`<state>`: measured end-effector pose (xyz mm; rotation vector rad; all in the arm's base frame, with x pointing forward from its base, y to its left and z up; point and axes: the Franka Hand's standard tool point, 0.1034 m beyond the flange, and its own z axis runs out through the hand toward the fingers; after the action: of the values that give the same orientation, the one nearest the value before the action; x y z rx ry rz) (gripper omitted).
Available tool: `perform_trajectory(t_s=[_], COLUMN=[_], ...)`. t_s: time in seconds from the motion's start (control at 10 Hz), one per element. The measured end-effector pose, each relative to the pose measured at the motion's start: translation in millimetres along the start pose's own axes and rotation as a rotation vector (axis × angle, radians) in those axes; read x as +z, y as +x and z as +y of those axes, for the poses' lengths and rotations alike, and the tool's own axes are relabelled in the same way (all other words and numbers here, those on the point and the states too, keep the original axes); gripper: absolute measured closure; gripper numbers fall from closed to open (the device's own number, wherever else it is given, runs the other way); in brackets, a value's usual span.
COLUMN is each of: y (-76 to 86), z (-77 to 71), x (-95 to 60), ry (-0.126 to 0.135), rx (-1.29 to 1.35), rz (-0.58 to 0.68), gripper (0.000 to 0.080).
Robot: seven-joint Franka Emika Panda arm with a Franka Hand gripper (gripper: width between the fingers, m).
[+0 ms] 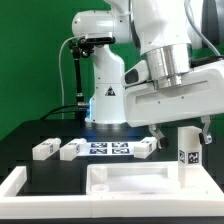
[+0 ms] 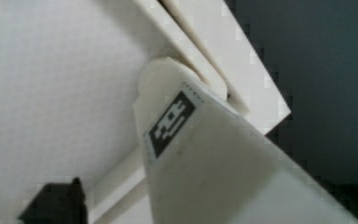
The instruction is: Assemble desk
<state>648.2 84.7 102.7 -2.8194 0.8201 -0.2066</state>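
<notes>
Here is the gripper (image 1: 182,126), hanging low on the exterior view's right, and its two dark fingers stand wide apart, one on each side of the upright leg (image 1: 186,148), with clear space only between the left finger and the white block. So the jaws are spread wide and nothing is in their grasp. That leg stands straight, its black-and-white marker facing the camera, at the near right corner of the desk slab (image 1: 130,182), which lies flat in the foreground with its raised rim showing. Whether the leg is fully seated in the slab or only resting on it, I cannot tell from here. Over to the wrist view: the slab's pale surface (image 2: 51,90) fills most of the picture, the rim runs slantwise across it, and the leg (image 2: 172,120) sits tight against that rim, marker on its side face. A dark fingertip (image 2: 51,203) pokes in at one corner, well clear of the leg. Back on the black table (image 1: 20,140), behind the slab, three more legs lie loose in a row: the first leg (image 1: 45,148) farthest toward the exterior view's left, the second leg (image 1: 72,150) just beside it, and the third leg (image 1: 145,148) at the other end of the marker board (image 1: 108,148), which lies flat between them. The white frame (image 1: 20,185) borders the table at the near left, and the arm's white base (image 1: 105,95) rises behind it all.
</notes>
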Motion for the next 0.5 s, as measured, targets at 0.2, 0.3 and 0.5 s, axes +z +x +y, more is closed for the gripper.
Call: perform_trajectory(t_s=[0.2,0.3,0.5], y=[4.5,-3.4,-8.2], z=[-19.8,-23.5,-24.1], x=[0.9,5.2,6.0], ry=[-0.061,-0.066,-0.063], rx=[-0.367,-0.463,-0.514], rz=[-0.02,-0.043,-0.047], gripper=[0.015,0.015,0.015])
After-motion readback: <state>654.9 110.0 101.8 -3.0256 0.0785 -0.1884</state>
